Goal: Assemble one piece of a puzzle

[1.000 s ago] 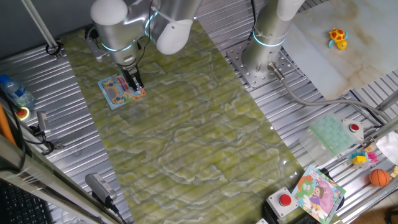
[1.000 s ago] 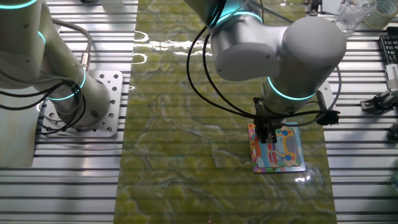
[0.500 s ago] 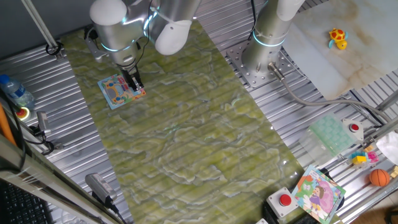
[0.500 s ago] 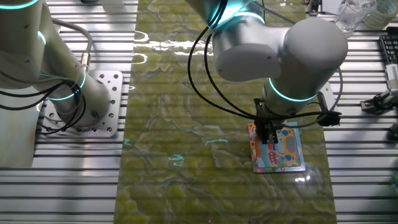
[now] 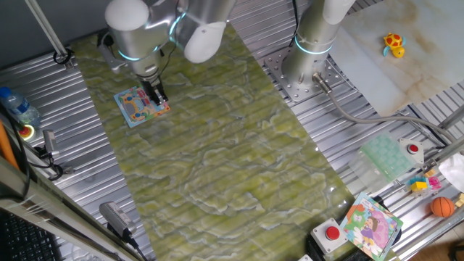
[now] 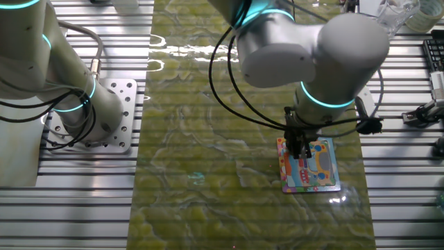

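Note:
The puzzle (image 5: 141, 106) is a small square board with a light-blue border and a colourful cartoon picture. It lies flat on the green mat, and it also shows in the other fixed view (image 6: 309, 165). My gripper (image 5: 156, 98) points straight down over the board's edge nearest the arm, with its tips at or just above the picture (image 6: 300, 154). The fingers stand close together. The piece is hidden; I cannot tell whether it is between the fingertips or lying in the board.
A second robot's base (image 5: 304, 69) stands on the metal table beside the mat. A larger colourful board with a purple figure (image 5: 371, 225), red buttons (image 5: 332, 233), an orange ball (image 5: 441, 207) and small toys lie at the far corner. A bottle (image 5: 18, 107) stands by the left edge.
The arm's wrist has shifted very slightly; the fingertips stay at the same spot on the puzzle. The board has not moved.

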Available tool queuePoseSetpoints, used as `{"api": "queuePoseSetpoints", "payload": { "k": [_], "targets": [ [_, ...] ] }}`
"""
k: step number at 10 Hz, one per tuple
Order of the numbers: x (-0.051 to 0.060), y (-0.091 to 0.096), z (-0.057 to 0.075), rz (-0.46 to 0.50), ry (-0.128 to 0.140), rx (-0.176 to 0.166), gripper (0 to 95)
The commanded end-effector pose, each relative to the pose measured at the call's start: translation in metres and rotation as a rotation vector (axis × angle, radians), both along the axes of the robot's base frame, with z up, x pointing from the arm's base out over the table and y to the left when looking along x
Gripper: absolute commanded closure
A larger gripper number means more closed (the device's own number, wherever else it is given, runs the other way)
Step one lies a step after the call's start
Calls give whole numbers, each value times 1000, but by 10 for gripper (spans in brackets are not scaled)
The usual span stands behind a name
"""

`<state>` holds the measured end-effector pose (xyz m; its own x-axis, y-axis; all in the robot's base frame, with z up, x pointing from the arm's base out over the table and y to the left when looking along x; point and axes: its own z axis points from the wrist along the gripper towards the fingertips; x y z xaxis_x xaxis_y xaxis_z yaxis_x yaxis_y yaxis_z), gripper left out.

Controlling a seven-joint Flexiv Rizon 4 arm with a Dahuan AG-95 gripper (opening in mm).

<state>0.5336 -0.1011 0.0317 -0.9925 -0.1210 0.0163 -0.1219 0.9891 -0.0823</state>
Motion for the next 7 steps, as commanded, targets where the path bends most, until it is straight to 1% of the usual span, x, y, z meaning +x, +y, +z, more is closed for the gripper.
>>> {"api": "queuePoseSetpoints", "payload": {
  "k": [1,2,3,4,5,6,7],
  "targets": [
    [-4,7,19,14,5,19,950],
    [-7,10,28,12,11,34,950],
    [-9,16,36,7,18,62,950],
    [-12,26,45,-4,24,91,950],
    [-14,39,53,-13,35,95,950],
    [-16,49,58,-20,37,94,950],
    [-17,60,63,-9,10,87,950]
  ]
}}
